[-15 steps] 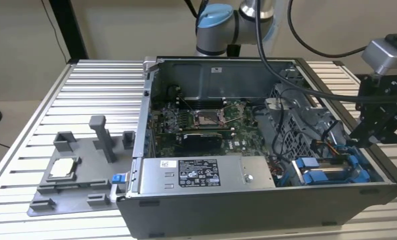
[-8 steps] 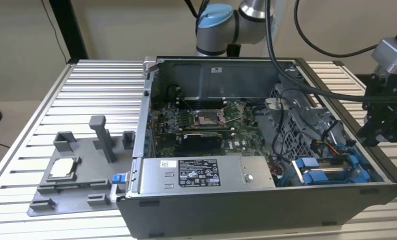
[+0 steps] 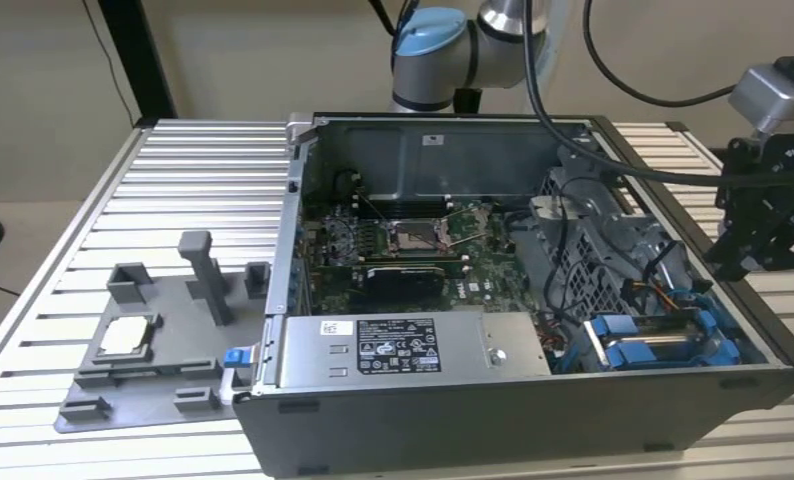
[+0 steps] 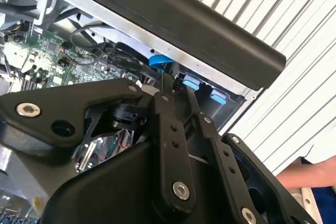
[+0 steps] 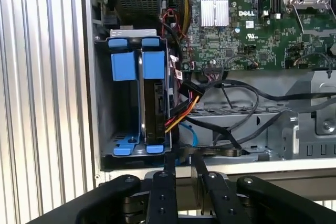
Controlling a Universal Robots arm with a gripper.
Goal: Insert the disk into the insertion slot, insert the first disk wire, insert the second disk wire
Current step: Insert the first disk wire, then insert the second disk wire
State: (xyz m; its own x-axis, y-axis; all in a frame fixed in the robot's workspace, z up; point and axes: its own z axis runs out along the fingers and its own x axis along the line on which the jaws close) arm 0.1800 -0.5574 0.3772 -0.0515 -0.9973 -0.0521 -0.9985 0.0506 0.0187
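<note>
Slatted table [image 3: 170, 170]; disk [image 5: 154, 103] inside insertion slot [image 5: 105, 108].

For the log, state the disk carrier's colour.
The disk carrier is bright blue; best in first wrist view.

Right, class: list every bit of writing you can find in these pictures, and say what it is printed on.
Black-and-white sticker on the grey metal box: print too small to read.
White label on the rear wall of the PC case: too small to read.
White lettering on the motherboard: a brand mark, not quoted; other print too small.
</note>
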